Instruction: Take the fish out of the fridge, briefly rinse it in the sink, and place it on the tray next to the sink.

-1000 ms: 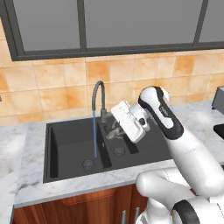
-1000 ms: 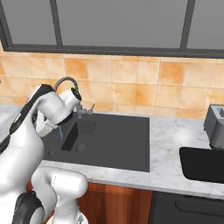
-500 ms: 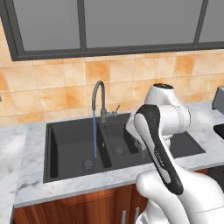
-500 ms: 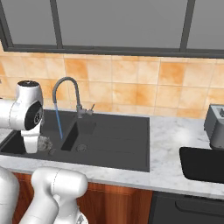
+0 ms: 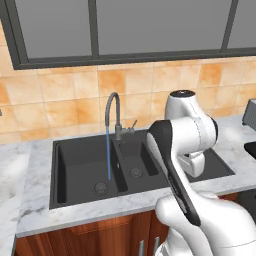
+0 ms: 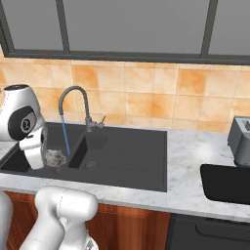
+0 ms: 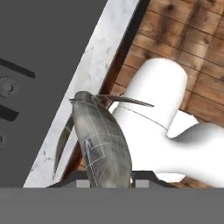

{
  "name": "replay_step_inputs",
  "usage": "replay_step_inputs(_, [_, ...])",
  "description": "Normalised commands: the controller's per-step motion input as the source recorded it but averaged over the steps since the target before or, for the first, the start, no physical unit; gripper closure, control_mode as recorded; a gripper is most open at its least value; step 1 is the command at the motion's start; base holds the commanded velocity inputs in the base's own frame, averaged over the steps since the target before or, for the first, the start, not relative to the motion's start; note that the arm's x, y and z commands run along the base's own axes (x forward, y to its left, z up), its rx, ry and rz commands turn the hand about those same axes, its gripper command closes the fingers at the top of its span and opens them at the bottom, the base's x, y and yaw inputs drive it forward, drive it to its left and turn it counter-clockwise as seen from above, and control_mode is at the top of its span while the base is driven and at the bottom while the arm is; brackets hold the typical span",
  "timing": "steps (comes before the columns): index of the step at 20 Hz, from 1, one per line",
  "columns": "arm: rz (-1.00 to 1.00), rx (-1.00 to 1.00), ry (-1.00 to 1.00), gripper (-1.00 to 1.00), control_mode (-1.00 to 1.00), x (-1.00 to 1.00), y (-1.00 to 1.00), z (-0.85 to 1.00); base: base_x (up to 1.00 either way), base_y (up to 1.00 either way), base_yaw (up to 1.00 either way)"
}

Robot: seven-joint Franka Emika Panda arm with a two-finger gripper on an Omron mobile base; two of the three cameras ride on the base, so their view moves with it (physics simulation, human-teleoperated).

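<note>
A white robot arm holds the fish [image 7: 103, 144] in its claw [image 6: 52, 157], jaws pinched shut on the mottled grey body, at about 8 o'clock in the right base view, over the near edge of the black sink [image 6: 127, 156] where it meets the marble table [image 6: 190, 146]. Water runs in a blue stream from the tap [image 6: 74, 110] into the basin. The dark tray [image 6: 227, 183] lies well apart at 4 o'clock, so the slick fish could slip free on the long carry and land on the wooden floor [image 7: 192, 48].
</note>
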Motion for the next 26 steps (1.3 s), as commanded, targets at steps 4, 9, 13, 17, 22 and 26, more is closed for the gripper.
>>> replay_step_inputs(4, [0.08, 0.02, 0.00, 1.00, -1.00, 0.00, -1.00, 0.10, 0.00, 0.00, 0.00])
replay_step_inputs(9, [0.09, 0.00, 0.00, 1.00, -1.00, 0.00, -1.00, 0.00, 0.00, 0.00, 0.00])
replay_step_inputs(13, [0.06, -0.08, 0.00, 1.00, -1.00, -0.08, -1.00, 0.00, 0.00, 0.00, 0.00])
replay_step_inputs(17, [0.03, -0.14, 0.00, 1.00, -1.00, -0.16, -1.00, 0.00, 0.00, 0.00, 0.00])
replay_step_inputs(22, [0.04, -0.23, 0.00, 1.00, -1.00, -0.02, -1.00, 0.04, 0.00, 0.00, 0.00])
replay_step_inputs(26, [0.09, -0.12, -0.01, 1.00, -1.00, 0.21, -1.00, -0.02, 0.00, 0.00, 0.00])
